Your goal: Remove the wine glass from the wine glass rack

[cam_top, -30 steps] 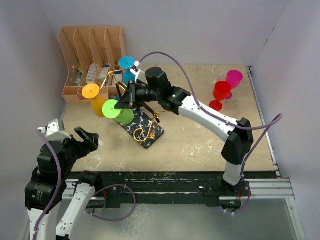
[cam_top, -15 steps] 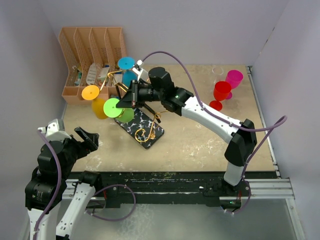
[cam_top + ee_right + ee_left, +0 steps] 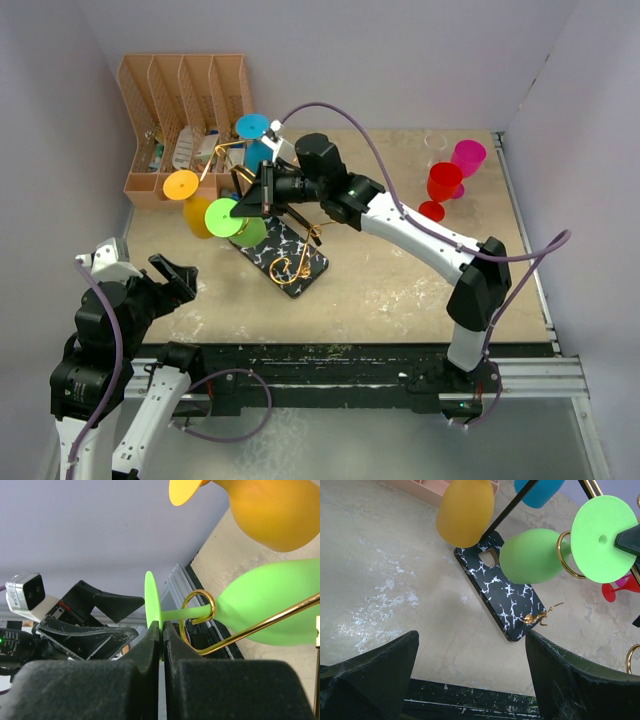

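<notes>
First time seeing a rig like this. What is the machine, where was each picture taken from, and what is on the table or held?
Two robot arms are bolted to a table. One picture looks down from above; the other two come from cameras on each wrist. The right fingers are shut on the foot of a green wine glass, whose stem sits in a gold loop of the rack. An orange glass and a blue glass hang there. The left fingers are open, holding nothing. A red glass, a pink glass and a file organiser stand farther back.
</notes>
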Available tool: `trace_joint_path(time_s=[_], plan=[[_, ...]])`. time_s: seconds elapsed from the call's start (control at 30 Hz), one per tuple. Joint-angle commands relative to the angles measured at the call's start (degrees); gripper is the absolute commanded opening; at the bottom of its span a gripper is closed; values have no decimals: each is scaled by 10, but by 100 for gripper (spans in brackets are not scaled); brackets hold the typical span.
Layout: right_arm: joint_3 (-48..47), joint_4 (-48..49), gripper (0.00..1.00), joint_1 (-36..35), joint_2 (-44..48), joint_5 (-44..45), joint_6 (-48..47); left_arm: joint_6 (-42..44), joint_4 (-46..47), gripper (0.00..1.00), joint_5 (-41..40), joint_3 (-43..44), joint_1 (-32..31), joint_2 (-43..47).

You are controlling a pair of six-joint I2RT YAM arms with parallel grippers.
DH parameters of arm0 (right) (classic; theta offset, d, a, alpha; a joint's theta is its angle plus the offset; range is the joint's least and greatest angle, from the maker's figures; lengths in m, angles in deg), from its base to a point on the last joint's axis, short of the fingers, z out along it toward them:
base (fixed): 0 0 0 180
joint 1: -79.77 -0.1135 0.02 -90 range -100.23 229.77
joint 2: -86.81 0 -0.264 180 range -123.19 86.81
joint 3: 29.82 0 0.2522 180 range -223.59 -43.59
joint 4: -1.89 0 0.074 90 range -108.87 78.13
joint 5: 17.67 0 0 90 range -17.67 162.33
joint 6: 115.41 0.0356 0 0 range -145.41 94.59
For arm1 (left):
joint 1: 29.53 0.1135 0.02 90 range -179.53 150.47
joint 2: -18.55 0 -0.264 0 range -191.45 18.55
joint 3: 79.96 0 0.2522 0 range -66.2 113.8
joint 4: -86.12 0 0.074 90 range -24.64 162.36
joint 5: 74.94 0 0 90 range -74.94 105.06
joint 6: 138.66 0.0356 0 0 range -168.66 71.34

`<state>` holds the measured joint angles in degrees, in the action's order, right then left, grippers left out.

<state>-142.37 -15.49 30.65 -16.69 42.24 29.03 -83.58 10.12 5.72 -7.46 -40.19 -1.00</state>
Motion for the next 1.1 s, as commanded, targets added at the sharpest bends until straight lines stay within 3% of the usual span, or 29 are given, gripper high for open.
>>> trace_joint_path(time_s=[0.0,0.47,0.87,1.07], plan=[[-35,-4,0,-5,-13,-35,-24,-5,10,90,-7,5,-2,-11],[1,-1,0,-5,19,-33,-28,-5,10,90,-8,5,-2,-11],[35,11,0,19,61,35,-16,-5,10,90,-9,5,-2,-9],[-10,3,0,22,35,55,-18,-5,10,90,-9,5,-2,-9]])
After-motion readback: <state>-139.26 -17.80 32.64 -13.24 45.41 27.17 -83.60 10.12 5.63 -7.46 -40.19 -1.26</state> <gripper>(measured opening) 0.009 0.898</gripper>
